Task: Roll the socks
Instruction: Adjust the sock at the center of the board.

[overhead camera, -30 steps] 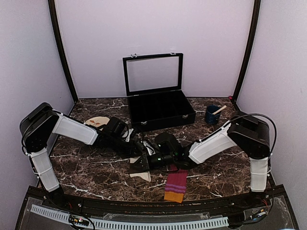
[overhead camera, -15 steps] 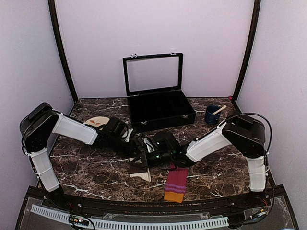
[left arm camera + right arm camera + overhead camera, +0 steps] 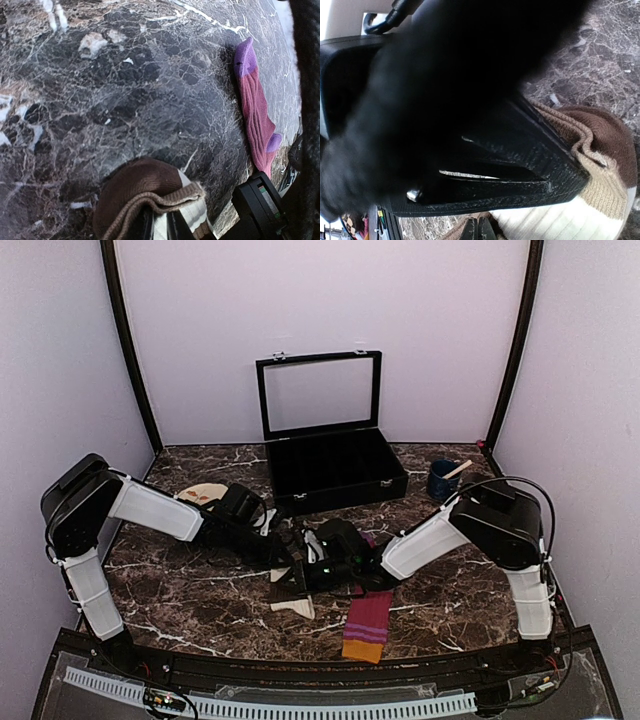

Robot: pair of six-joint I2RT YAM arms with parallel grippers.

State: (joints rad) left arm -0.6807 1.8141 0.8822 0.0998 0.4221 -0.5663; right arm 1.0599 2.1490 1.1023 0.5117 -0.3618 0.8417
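Note:
The cream sock with brown bands (image 3: 296, 606) lies bunched under both grippers at the table's middle, with its pale tip, a brown band and a second cream patch showing in the top view. My left gripper (image 3: 284, 562) is shut on its brown-edged cuff (image 3: 150, 197). My right gripper (image 3: 312, 572) meets it from the right, and its fingertips (image 3: 477, 231) are closed on the same sock (image 3: 600, 165). The left gripper's black body fills most of the right wrist view. The striped magenta-purple sock with orange cuff (image 3: 367, 626) lies flat just to the right, and it also shows in the left wrist view (image 3: 256, 112).
A black case with its glass lid open (image 3: 335, 470) stands behind the grippers. A blue cup holding a stick (image 3: 442, 480) is at back right. A round beige patterned disc (image 3: 203, 495) lies behind the left arm. The table's front edge is close below the socks.
The right arm has slid left, bringing its gripper tight against the left gripper over the cream sock. The left arm and the magenta sock have barely moved.

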